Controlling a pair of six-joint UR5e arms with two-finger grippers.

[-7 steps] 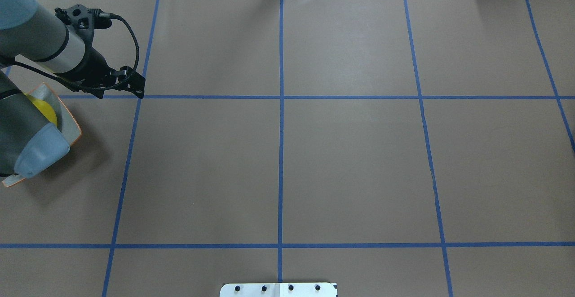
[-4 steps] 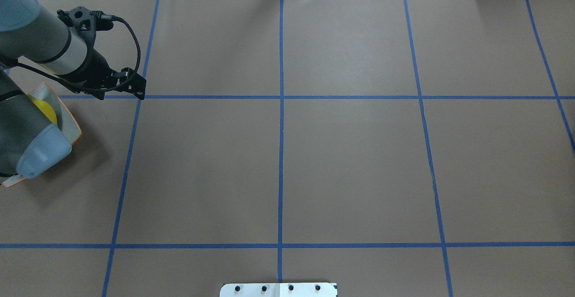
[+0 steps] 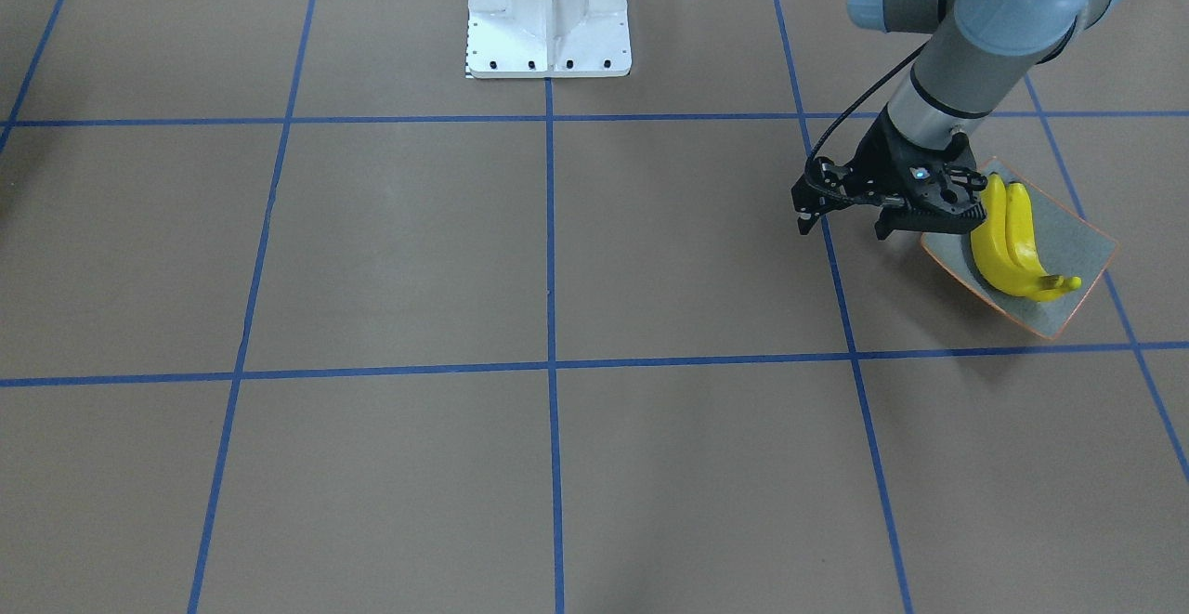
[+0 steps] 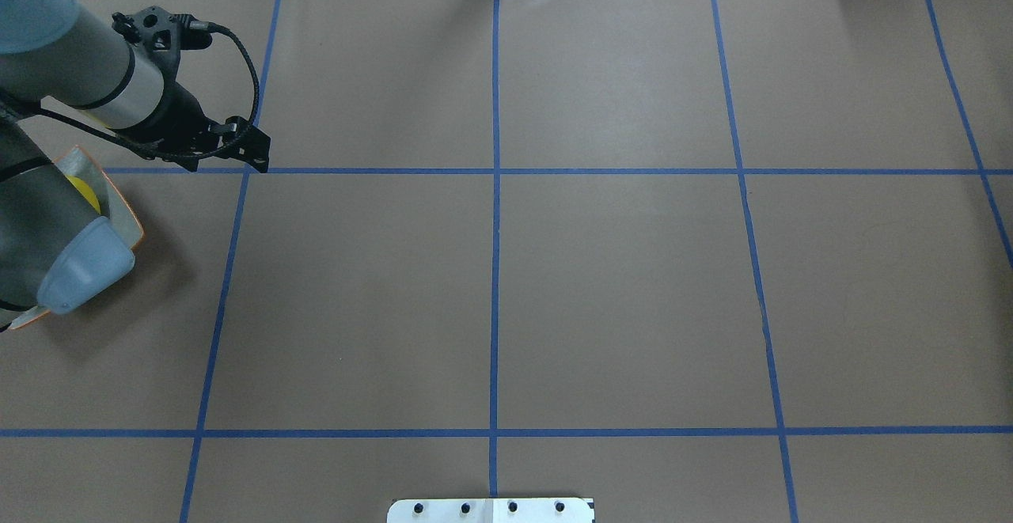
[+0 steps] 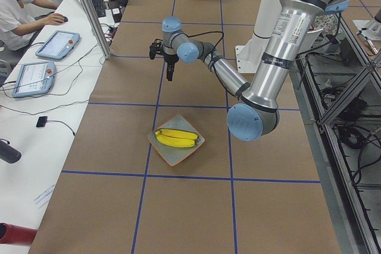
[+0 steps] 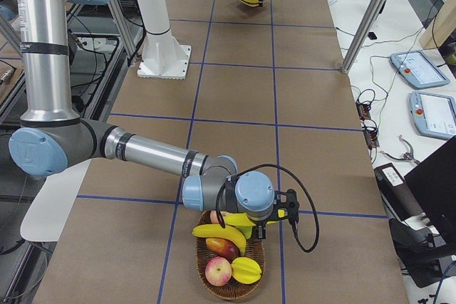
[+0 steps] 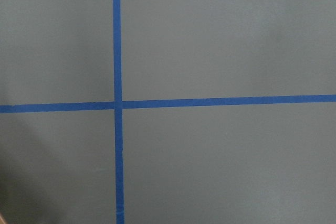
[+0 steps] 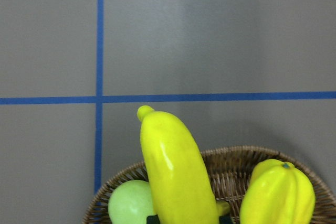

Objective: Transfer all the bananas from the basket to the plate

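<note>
Bananas [image 3: 1008, 242], two of them, are shown lying side by side on the plate [image 3: 1068, 242] at the right edge of the front-facing view, their dark tips turned toward the lower right. The left gripper [image 3: 843, 222] is held above the brown table [image 3: 650, 252] to the left of the plate, near it but apart from it, over a crossing of blue tape lines [image 7: 116, 104]. Its jaws are seen spread, with nothing between them. At the bottom of the right-side view, the right gripper [image 6: 261, 228] is positioned over the wicker basket [image 6: 231, 288], and a banana [image 8: 176, 171] is pinched between its jaws. Only dark slivers of the fingers are caught at the bottom edge of the right wrist view, on either side of the fruit. That banana is pictured jutting past the basket's rim toward the tape lines. A fourth banana [image 6: 214, 231] is seen in the basket, laid across red apples [image 6: 219, 270] and beside a yellow star fruit [image 6: 246, 270]. A green apple [image 8: 131, 203] is glimpsed at the wrist view's lower left.
</note>
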